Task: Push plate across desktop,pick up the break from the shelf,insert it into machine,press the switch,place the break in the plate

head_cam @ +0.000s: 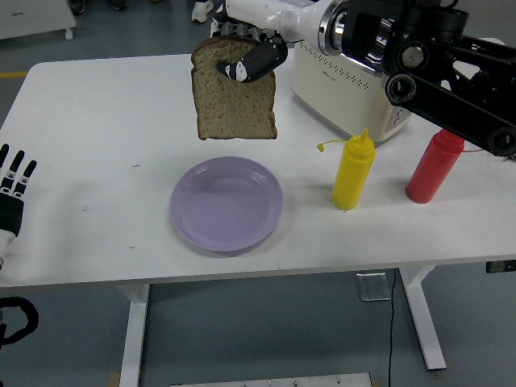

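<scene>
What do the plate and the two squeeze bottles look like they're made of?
Plate: probably plastic or melamine, lilac, smooth, soft sheen; glazed ceramic possible. Yellow bottle and red bottle: likely soft plastic, opaque, slightly glossy, with moulded cone nozzles.

Probably a robotics lab or demo floor rather than a kitchen: the white table (97, 113) stands on grey industrial flooring (266, 339), with onlookers' shoes (201, 10) at twelve o'clock, though cropped.

The right arm (451, 72) hides most of the toaster (322, 81); at 9 o'clock, the left hand (14, 189) is cut off.
</scene>
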Tool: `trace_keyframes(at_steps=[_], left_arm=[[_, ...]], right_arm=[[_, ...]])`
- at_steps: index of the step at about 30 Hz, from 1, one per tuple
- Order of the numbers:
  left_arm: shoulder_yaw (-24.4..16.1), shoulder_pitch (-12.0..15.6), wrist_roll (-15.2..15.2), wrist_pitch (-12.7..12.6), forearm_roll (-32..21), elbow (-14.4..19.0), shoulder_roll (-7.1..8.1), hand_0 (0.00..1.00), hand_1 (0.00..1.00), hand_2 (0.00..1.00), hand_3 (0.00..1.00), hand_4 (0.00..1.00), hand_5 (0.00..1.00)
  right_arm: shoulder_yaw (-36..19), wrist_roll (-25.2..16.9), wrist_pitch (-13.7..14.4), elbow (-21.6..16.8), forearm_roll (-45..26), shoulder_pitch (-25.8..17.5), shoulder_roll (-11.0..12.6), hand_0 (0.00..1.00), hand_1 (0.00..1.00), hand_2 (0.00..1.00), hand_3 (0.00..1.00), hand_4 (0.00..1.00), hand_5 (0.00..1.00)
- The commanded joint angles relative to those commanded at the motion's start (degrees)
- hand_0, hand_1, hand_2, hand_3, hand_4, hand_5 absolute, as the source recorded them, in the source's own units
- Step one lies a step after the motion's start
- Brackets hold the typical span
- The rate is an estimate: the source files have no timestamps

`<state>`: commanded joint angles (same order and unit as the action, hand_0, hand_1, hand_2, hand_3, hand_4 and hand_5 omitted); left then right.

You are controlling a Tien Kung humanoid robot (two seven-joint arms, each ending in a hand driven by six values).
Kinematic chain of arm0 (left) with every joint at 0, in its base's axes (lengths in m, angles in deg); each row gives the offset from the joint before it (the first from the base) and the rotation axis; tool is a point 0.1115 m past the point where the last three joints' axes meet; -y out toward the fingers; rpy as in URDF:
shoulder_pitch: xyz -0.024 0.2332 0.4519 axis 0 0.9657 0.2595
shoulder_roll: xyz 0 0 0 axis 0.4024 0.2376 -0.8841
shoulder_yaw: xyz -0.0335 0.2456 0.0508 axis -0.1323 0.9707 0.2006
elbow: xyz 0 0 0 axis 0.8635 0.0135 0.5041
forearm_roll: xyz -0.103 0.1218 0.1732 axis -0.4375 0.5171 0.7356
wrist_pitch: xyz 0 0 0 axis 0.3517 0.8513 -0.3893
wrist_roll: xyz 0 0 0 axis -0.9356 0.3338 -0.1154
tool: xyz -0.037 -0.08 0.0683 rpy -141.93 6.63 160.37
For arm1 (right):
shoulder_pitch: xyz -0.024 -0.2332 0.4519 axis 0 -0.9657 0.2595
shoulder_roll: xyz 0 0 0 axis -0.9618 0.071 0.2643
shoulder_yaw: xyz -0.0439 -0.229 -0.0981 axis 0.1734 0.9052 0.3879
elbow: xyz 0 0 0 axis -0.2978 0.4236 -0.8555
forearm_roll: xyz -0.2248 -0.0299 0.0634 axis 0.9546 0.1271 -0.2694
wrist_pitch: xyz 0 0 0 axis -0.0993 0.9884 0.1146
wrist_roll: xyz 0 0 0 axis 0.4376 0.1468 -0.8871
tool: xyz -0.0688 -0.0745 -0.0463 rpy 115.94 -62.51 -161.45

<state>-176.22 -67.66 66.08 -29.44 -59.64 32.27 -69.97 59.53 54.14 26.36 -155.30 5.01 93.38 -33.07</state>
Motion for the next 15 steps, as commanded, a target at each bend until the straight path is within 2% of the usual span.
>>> trace_keyframes(at_steps=[6, 15], left_arm=[[0.0, -0.1, 0.0, 0.0, 0.0, 0.0, -0.04, 0.814, 0.859, 0.919, 0.852, 0.643, 0.998], [0.1, -0.3, 0.0, 0.0, 0.0, 0.0, -0.16, 0.814, 0.858, 0.92, 0.852, 0.643, 0.998]], right_arm=[[4.1, -1.0, -0.7, 2.3, -3.1, -1.4, -3.2, 0.179, 0.29, 0.38, 0.485, 0.407, 0.169], [6.5, -2.6, 0.7, 7.0, -5.3, -3.2, -7.4, 0.203, 0.294, 0.383, 0.487, 0.397, 0.175]])
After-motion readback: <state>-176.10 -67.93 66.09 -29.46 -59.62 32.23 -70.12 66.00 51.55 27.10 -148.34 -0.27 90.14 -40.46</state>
